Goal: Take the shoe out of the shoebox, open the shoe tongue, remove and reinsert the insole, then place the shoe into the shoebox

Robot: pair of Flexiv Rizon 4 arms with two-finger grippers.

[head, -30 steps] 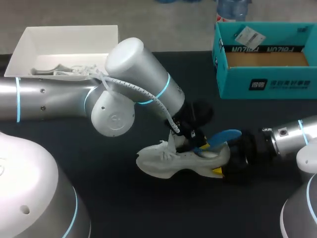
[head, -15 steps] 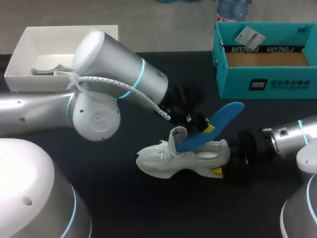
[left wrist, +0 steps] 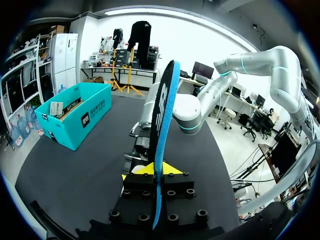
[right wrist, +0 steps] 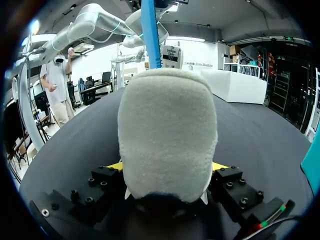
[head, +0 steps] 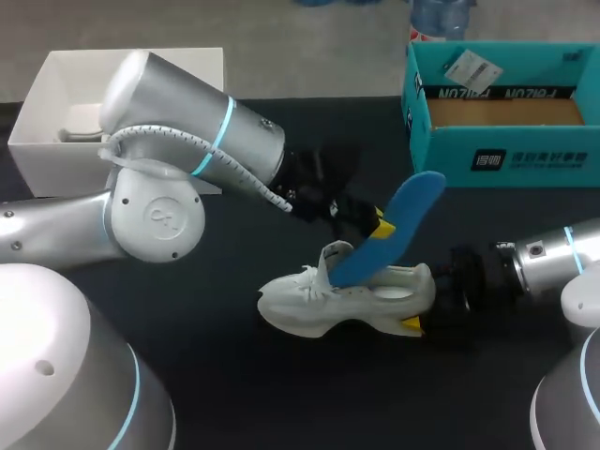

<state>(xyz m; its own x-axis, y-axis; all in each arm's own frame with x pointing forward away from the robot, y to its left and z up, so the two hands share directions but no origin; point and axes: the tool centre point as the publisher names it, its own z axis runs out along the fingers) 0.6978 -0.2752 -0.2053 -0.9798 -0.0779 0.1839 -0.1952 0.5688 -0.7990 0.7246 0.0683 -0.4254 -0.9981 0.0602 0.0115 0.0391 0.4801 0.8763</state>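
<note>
Both grippers are clamped, the left gripper (head: 374,226) on the blue insole (head: 413,201) half out of the shoe (head: 319,305) at the table's 5 o'clock, the right gripper (head: 424,317) on its heel; next, likely, lifting the insole clear toward 1 o'clock.

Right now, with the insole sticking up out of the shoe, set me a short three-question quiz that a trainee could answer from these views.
1. True or false: the blue insole lies flat inside the white shoe.
2. Which part of the shoe sits between the fingers of the right gripper? A the heel; B the toe; C no part, it is open and clear of the shoe.
3. Fill in: the left gripper is shut on the ____.

Key:
1. False. It stands tilted up, with only its lower end at the shoe's opening.
2. A.
3. Insole.
</note>
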